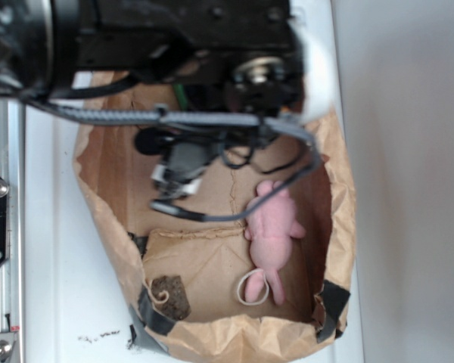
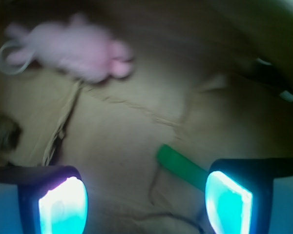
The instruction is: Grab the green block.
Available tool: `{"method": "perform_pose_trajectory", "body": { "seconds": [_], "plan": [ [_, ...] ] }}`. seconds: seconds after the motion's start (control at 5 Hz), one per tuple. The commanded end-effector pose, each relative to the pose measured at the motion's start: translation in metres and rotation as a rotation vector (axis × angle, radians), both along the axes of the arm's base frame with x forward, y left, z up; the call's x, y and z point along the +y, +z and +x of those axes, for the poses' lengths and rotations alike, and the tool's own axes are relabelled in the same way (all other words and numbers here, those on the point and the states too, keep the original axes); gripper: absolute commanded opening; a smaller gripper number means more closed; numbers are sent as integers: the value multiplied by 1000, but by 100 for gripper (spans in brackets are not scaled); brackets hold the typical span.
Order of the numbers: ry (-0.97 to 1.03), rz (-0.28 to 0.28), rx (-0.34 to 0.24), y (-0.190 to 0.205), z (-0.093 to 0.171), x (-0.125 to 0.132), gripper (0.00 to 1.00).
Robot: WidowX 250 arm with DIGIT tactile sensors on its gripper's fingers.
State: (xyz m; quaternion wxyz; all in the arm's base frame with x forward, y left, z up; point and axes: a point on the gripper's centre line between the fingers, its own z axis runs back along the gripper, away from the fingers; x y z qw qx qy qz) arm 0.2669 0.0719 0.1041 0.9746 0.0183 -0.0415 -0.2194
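The green block (image 2: 181, 167) lies tilted on the brown paper floor of the bag (image 1: 106, 227), partly hidden behind one finger. The tool (image 2: 145, 200) hangs open above it, gripping nothing. The pink plush toy (image 2: 78, 48) lies well apart.

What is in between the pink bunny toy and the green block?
Nothing but bare, creased brown paper. The wrist view shows it between the pink plush toy and the green block.

The exterior view is bright but soft; the wrist view is dim and blurred, with glowing fingertips (image 2: 63, 207).
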Motion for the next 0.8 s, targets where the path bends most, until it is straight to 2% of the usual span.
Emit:
{"method": "perform_pose_trajectory", "body": {
  "seconds": [0.0, 0.2, 0.4, 0.6],
  "plan": [
    [-321, -14, -184, 17, 7, 22, 100],
    [-365, -19, -203, 10, 26, 36, 100],
    [-399, 0, -228, 1, 35, 47, 100],
    [-401, 55, -245, -9, 38, 52, 100]
  ]
}}
